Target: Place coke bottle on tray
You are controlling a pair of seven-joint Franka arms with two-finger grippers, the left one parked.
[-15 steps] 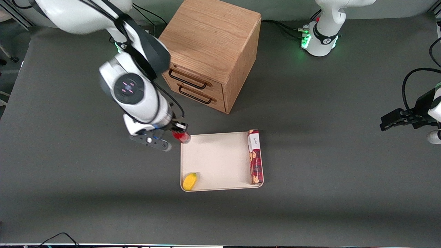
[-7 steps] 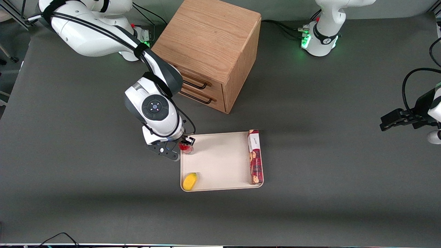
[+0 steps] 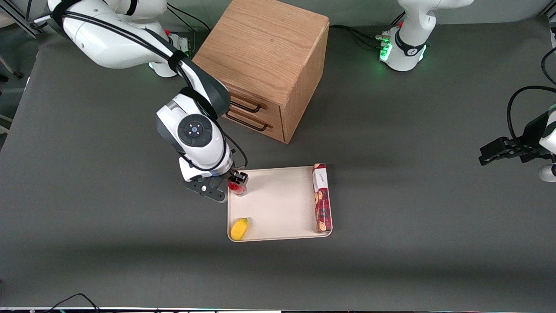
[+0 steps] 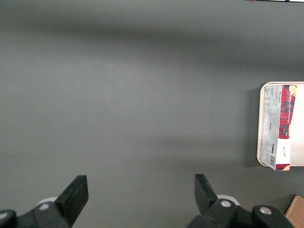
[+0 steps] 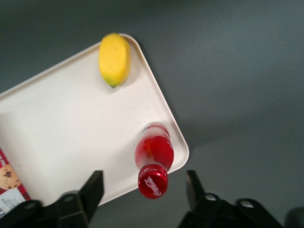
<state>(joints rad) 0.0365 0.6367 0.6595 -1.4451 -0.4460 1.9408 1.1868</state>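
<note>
The coke bottle (image 3: 237, 188) stands upright on the cream-white tray (image 3: 278, 204), in the tray's corner nearest the working arm's end and farther from the front camera. My right gripper (image 3: 235, 181) hovers straight above it. In the right wrist view the red cap and body of the bottle (image 5: 153, 164) rise from the tray (image 5: 71, 133) close to its rim. The gripper (image 5: 144, 180) is open, with a finger on each side of the cap and a clear gap to both.
A yellow fruit (image 3: 239, 228) lies in the tray's corner nearer the front camera and also shows in the right wrist view (image 5: 114, 59). A long red biscuit box (image 3: 322, 198) lies along the tray's edge toward the parked arm. A wooden drawer cabinet (image 3: 265, 56) stands farther back.
The arm carried the bottle from beside the tray's corner onto the tray and lowered it. The bottle now stands on the tray with the fingers apart from it.
</note>
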